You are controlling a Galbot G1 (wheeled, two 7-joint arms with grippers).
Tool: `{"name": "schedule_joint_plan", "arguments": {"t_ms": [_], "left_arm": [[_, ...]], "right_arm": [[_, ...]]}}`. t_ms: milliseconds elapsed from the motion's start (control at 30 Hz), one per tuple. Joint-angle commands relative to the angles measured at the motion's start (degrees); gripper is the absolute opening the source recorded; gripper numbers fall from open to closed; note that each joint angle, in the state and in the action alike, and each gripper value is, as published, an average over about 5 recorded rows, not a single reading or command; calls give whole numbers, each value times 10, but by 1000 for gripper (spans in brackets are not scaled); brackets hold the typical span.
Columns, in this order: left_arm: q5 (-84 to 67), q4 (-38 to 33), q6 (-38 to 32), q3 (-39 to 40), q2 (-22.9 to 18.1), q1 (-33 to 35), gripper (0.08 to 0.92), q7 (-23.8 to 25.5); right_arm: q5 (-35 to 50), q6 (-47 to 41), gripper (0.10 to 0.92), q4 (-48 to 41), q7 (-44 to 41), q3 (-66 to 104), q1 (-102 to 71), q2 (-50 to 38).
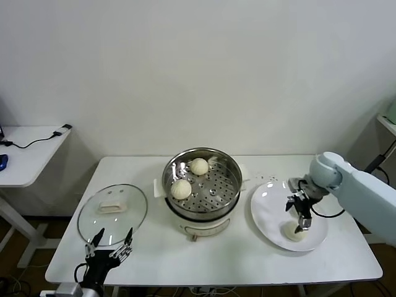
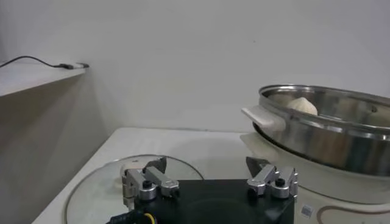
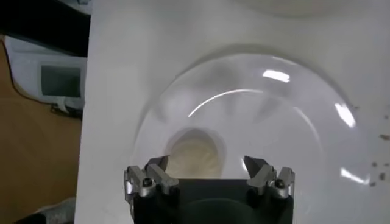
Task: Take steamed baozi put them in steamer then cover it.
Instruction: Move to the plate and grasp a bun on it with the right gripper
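My left pincer (image 1: pixel 110 245) idles open at lower left by the cover (image 1: pixel 112 212); my right pincer (image 1: pixel 300 221), jaws apart over the plate's (image 1: pixel 266 210) baozi (image 1: pixel 293 231), could shove it sideways if I close off-centre, missing the steamer (image 1: pixel 202 180)

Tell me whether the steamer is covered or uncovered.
Uncovered. The steamer stands open with two baozi on its perforated tray, and the glass cover lies flat on the table beside it.

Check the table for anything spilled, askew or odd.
Only small dark specks on the table between the steamer and the plate, like crumbs. The cover lies flat, and the baozi sit neatly.
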Motion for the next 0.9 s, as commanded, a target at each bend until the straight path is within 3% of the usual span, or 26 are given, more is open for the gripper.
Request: {"name": "schedule_joint_plan", "arguments": {"t_ms": [33, 767, 900], "left_arm": [[1, 3, -2, 1, 1, 3, 823, 0], [2, 10, -3, 3, 0, 0, 823, 0], [3, 11, -4, 4, 0, 0, 823, 0]], "right_arm": [[-35, 8, 823, -11, 13, 36, -56, 5], [-42, 12, 821, -22, 24, 43, -60, 12], [-42, 12, 767, -19, 24, 47, -64, 9]]}}
